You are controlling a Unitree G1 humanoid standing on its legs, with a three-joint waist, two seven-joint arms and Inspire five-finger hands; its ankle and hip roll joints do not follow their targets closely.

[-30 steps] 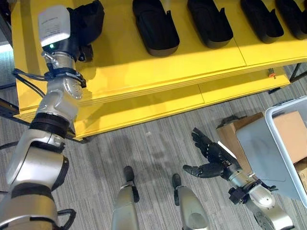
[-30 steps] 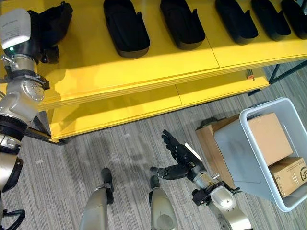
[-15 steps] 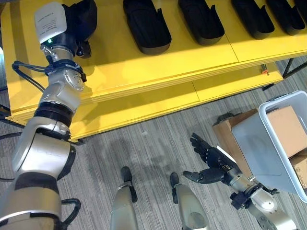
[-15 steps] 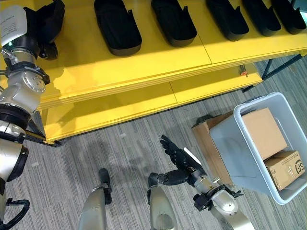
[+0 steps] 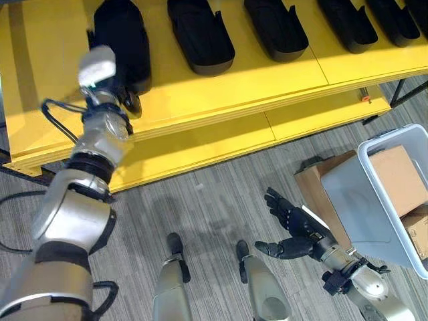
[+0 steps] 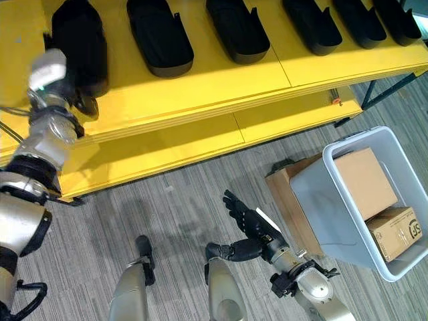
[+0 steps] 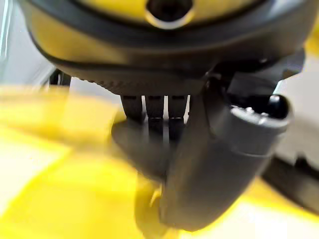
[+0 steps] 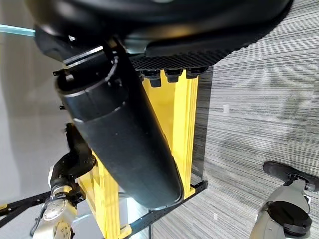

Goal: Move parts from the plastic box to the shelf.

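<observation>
A black part (image 5: 122,41) is being rested on the yellow shelf (image 5: 221,87) at about 11 o'clock in the left eye view, at the end of a row of like parts (image 5: 199,35). The left hand (image 5: 127,100) is being held just below that part, at its 6 o'clock edge. In the left wrist view the fingers (image 7: 154,112) are being shown over a dark shape, but whether they are curled round it cannot be told.

The right hand (image 5: 294,231) is being held over the floor at about 5 o'clock, its fingers spread straight and its thumb set apart, with nothing in it.

Compared with half a second ago, the left wrist has been drawn back toward the shelf's front edge, and the part that was being covered by the hand is now being seen more fully on the shelf. The right hand's pose is unchanged.

The shelf is being shown with a lower yellow tier (image 5: 200,147) beneath its top. A grey striped floor (image 5: 214,200) is being seen in front. At 3 o'clock a grey box (image 6: 348,200) is being shown holding two cartons (image 6: 364,180), with a brown carton (image 6: 284,200) beside it.
</observation>
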